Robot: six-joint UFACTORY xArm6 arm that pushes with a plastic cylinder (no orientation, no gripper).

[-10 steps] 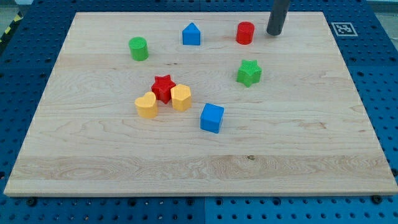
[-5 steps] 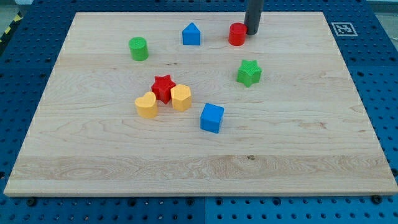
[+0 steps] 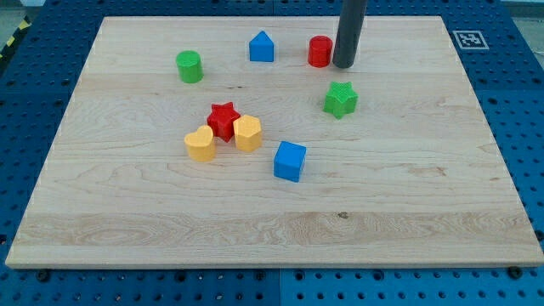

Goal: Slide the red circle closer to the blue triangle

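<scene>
Blue cube (image 3: 290,161) nearest, mid bench (image 3: 408,204). Behind it, cluster: yellow heart (image 3: 200,144) left, yellow hexagon (image 3: 246,133) right, red star (image 3: 223,119) touching both. Green star (image 3: 340,99) right. Green cylinder (image 3: 189,65) far left. Far row: blue triangle (image 3: 262,47), red circle (image 3: 320,51) near on its right, my tip (image 3: 343,65) touching circle's right side. No claw on arm; nothing held.

Pale, streaky wood makes up the board (image 3: 408,187), which sits on a blue pegboard surface (image 3: 25,127). The circle (image 3: 320,51) and star (image 3: 223,119) are red, the triangle (image 3: 262,47) and cube (image 3: 290,161) blue. Green colours a cylinder (image 3: 189,65) and star (image 3: 340,99); two yellow blocks (image 3: 200,144) (image 3: 247,133) (heart and hexagon, seemingly) sit mid-frame. The rod (image 3: 350,30) is dark grey.
</scene>
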